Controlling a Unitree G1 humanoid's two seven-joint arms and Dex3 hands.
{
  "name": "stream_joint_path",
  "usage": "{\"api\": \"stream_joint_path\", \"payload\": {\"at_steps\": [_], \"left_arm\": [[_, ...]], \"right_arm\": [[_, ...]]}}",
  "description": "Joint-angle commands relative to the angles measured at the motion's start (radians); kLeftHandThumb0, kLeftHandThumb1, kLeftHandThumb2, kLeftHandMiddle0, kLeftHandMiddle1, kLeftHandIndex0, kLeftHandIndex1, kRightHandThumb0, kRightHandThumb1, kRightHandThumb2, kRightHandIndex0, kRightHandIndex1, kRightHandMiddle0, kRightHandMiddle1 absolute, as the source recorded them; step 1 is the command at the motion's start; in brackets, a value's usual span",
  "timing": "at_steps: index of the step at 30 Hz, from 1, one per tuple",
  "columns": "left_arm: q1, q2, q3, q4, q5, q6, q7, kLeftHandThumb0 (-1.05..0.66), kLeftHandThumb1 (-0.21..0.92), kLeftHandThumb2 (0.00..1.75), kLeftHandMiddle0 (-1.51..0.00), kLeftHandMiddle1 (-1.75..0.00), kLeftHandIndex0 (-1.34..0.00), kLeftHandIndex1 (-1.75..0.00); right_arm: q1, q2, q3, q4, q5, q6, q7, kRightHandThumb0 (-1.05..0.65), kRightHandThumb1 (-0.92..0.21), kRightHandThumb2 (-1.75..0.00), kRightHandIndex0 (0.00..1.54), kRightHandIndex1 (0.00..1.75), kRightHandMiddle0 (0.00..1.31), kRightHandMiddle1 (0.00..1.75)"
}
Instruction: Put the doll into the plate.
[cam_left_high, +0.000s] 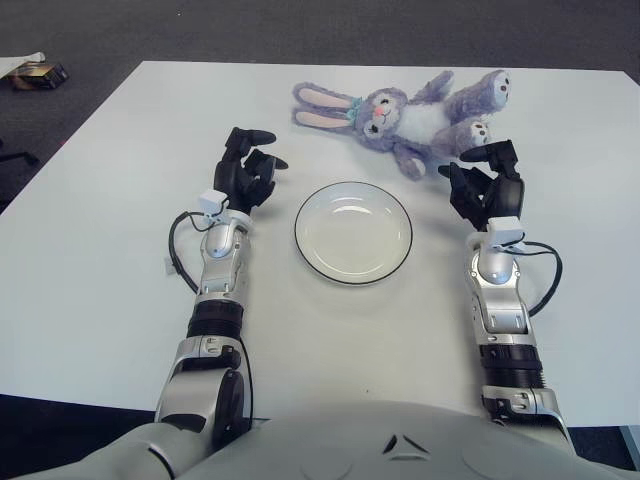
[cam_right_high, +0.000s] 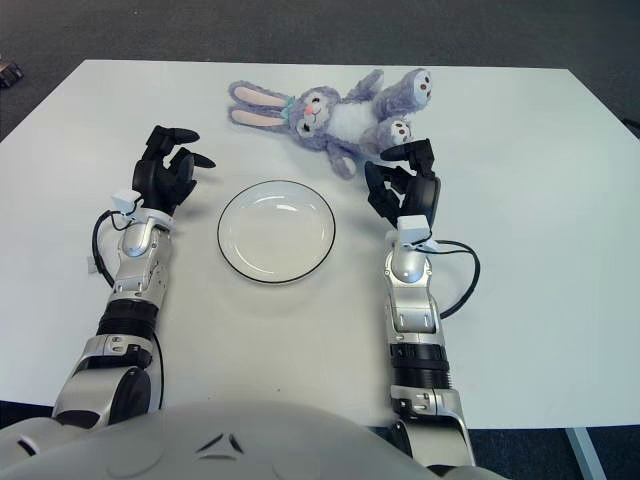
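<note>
I have the doll (cam_left_high: 405, 118), a purple plush rabbit, lying on its back on the white desk (cam_left_high: 100, 200), just beyond the plate (cam_left_high: 353, 232) and a little to its right; its ears point to my left and its feet to my right; nothing holds it, so the task has not started in earnest. The plate sits empty between my two arms. My right hand (cam_left_high: 485, 180) is just beside the doll's near foot, fingers loosely curled and grasping nothing; I cannot tell whether a fingertip touches the plush. My left hand (cam_left_high: 250, 165) shows to the left of the plate, fingers relaxed and holding nothing.

I judge this to be the approach step; the next move calls for the right hand to reach forward and a little left over the doll's body, close on the torso or a leg, lift it clear, then bring it back toward me and set it down inside the plate's rim; the limbs are floppy, so a grasp at the middle seems safer.
</note>
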Motion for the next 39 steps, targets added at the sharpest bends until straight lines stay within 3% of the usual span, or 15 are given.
{"api": "stream_joint_path", "payload": {"at_steps": [1, 39], "left_arm": [[0.098, -0.003, 0.006, 0.052, -0.003, -0.009, -0.008, -0.01, 0.85, 0.40, -0.55, -1.47, -0.36, -1.35], [0.099, -0.005, 0.006, 0.040, 0.002, -0.012, 0.003, -0.01, 0.85, 0.40, -0.55, -1.48, -0.36, -1.34]], "right_arm": [[0.094, -0.004, -0.004, -0.007, -0.011, -0.038, 0.006, -0.35, -0.92, -0.41, 0.95, 0.42, 0.31, 1.61], [0.123, 0.009, -0.003, -0.072, -0.056, -0.064, -0.006, -0.35, -0.92, -0.40, 0.92, 0.45, 0.32, 1.61]]}}
